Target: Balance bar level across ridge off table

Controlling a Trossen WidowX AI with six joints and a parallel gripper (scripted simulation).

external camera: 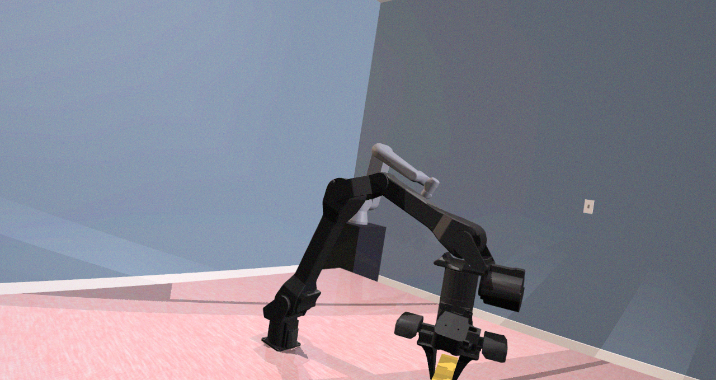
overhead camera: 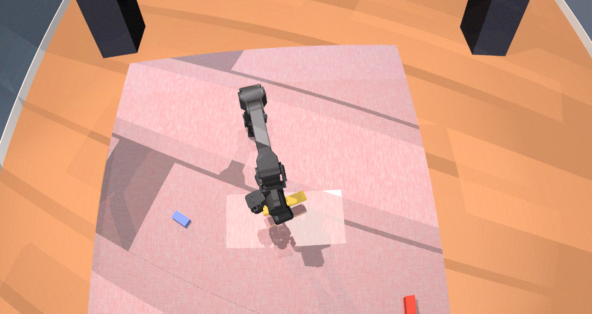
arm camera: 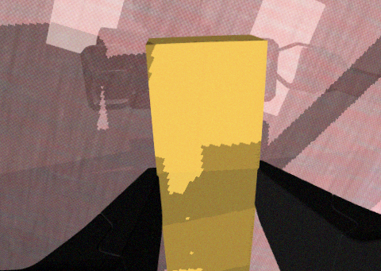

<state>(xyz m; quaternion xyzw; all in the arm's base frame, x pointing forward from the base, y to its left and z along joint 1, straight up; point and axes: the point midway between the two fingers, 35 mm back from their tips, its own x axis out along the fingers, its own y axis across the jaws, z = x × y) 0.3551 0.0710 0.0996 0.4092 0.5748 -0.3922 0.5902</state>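
Note:
The yellow bar (overhead camera: 297, 198) (external camera: 445, 365) (arm camera: 206, 100) is held crosswise under the wrist, with its ends showing on both sides of the gripper in the top view. Its shadow lies apart from it on the table, so it is off the surface. My gripper (external camera: 444, 375) (arm camera: 205, 176) is shut on the bar, one black finger against each long side. The fingertips are hidden by the arm in the top view. No ridge can be made out for certain in any view. Whether the bar is exactly level cannot be told.
A small blue block (overhead camera: 181, 218) lies on the pink table (overhead camera: 351, 155) left of the gripper. A red block (overhead camera: 410, 304) is at the lower right, cut by the frame. A pale rectangle (overhead camera: 327, 229) shows around the bar. Dark pillars stand beyond the table's far side.

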